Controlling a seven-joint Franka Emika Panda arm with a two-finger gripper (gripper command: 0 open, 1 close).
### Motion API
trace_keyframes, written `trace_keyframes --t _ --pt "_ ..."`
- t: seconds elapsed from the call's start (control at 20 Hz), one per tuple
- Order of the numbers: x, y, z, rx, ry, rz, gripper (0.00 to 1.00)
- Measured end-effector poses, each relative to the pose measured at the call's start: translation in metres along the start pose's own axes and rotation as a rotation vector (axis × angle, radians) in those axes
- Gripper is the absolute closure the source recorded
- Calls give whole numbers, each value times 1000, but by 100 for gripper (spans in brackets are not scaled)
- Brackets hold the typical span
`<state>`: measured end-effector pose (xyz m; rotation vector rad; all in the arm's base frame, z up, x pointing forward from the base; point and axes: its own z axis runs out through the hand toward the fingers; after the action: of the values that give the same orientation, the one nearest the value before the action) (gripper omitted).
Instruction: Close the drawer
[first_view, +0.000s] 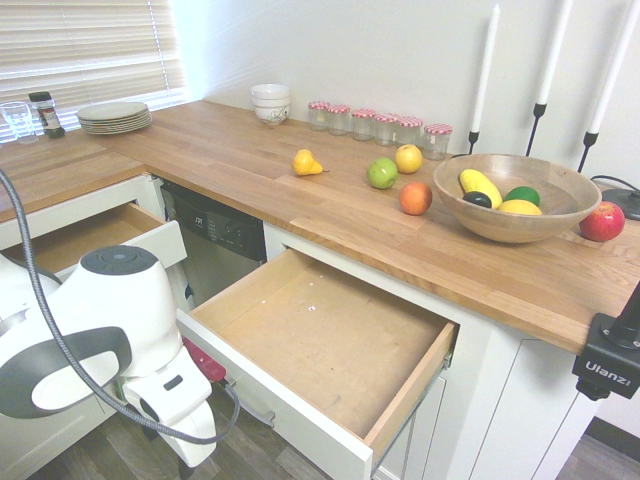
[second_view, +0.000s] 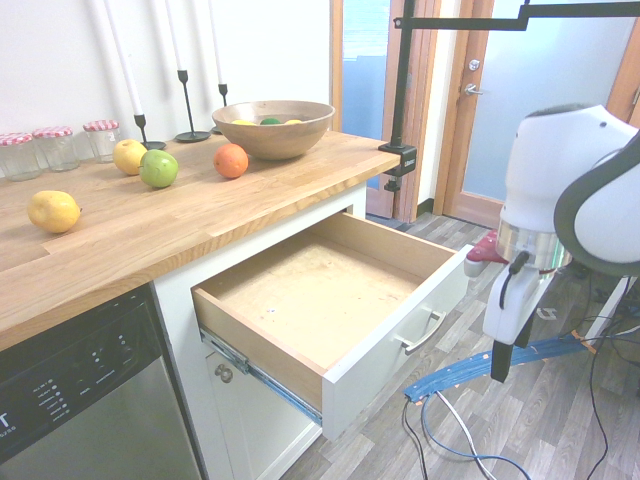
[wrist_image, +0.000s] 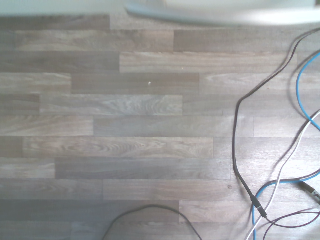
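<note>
Down at the lower right of the second exterior view the white arm hangs in front of the cabinet, its gripper pointing at the wood-plank floor, and that floor is all the wrist view gives us apart from some cables lying on it and a blurred pale edge along its top. The gripper is holding nothing and touching nothing; it's too slim and dark down there to tell whether the fingers are apart or together. Just beyond it, centre frame, the drawer stands pulled well out, empty plywood bottom on show, its curved silver handle facing the arm with a clear gap between them. So this looks like the approach step: closing hasn't begun, and next I'd expect the arm to meet the white front squarely and push straight in. Farther back, the butcher-block countertop carries loose fruit and a wooden bowl.
</note>
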<state>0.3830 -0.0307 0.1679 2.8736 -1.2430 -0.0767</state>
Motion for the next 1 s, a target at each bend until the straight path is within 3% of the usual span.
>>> trace_keyframes --t 0.25,0.75,0.8,1.0 --pt "20 3 28 30 9 -26 0" --pt "47 -14 40 67 27 -49 0" --pt "48 -15 41 67 29 -50 100" --pt "52 -20 43 69 37 -58 100"
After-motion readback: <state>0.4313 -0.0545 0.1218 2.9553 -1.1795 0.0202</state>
